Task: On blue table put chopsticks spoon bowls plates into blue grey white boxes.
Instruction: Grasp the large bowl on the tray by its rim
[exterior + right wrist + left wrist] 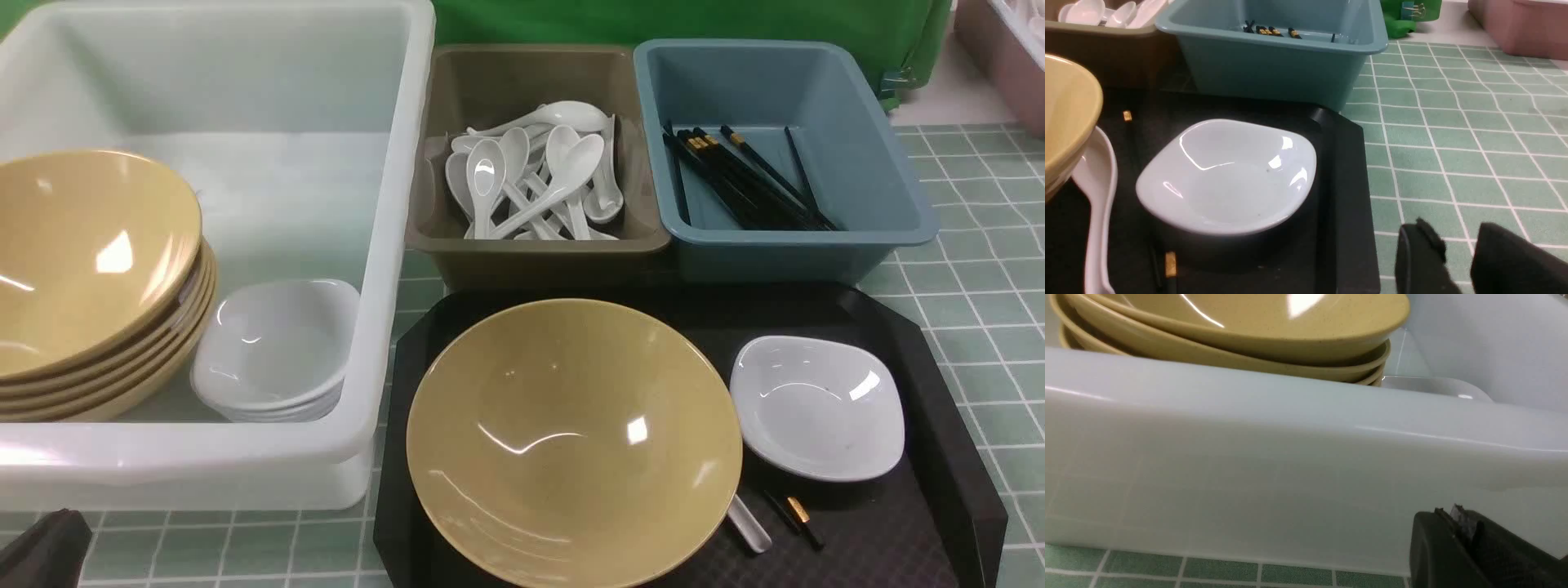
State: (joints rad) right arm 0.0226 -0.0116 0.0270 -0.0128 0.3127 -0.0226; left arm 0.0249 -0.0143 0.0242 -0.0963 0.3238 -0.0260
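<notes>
Right end effector (1455,241): parted, empty. Left end effector (1455,518): clenched, empty. Risk on lifting white plate (1229,175): dragging chopsticks (1169,263), partly beneath it, off black tray (1347,204) onto worktop (1453,143).

Staged test bench: green backdrop (653,20), tiled table (980,327).

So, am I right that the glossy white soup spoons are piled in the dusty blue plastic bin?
Not quite: the front view shows the glossy white soup spoons piled in the olive-grey plastic bin; the blue bin holds black chopsticks.
</notes>
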